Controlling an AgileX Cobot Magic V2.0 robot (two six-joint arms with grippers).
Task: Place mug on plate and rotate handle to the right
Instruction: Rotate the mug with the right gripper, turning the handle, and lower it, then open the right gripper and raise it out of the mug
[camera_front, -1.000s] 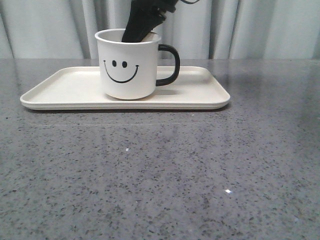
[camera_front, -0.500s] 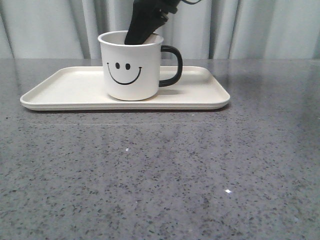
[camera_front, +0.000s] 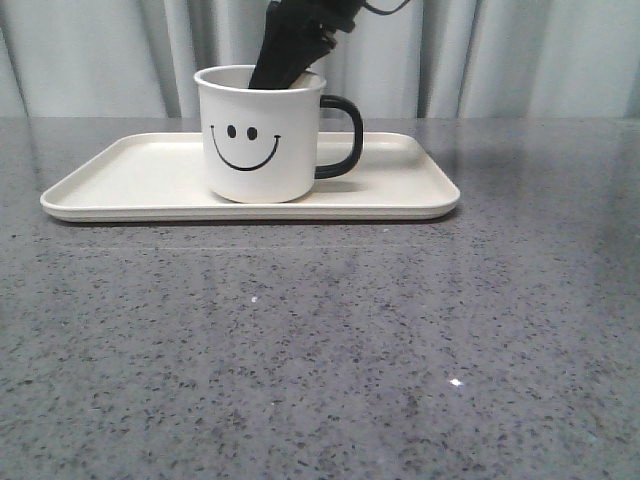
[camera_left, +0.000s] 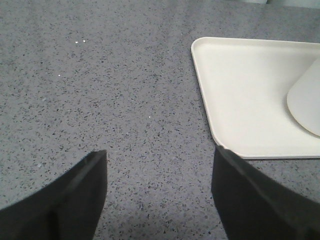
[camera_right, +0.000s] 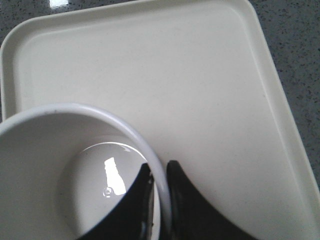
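The white mug (camera_front: 262, 135) with a black smiley face stands upright on the cream plate (camera_front: 130, 180), near its middle. Its black handle (camera_front: 342, 136) points to the right in the front view. My right gripper (camera_right: 159, 172) comes down from above and is shut on the mug's rim (camera_right: 150, 150), one finger inside the cup and one outside. In the front view that gripper (camera_front: 290, 55) shows as a dark shape dipping into the mug. My left gripper (camera_left: 159, 170) hovers open over bare table beside the plate's corner (camera_left: 210, 100), with nothing between its fingers.
The grey speckled table (camera_front: 320, 350) stretches wide in front of the plate. A pale curtain (camera_front: 520, 60) hangs behind the table's far edge.
The mug shifted slightly to the right on the plate and turned a little, then settled; the right gripper stayed on its rim throughout.
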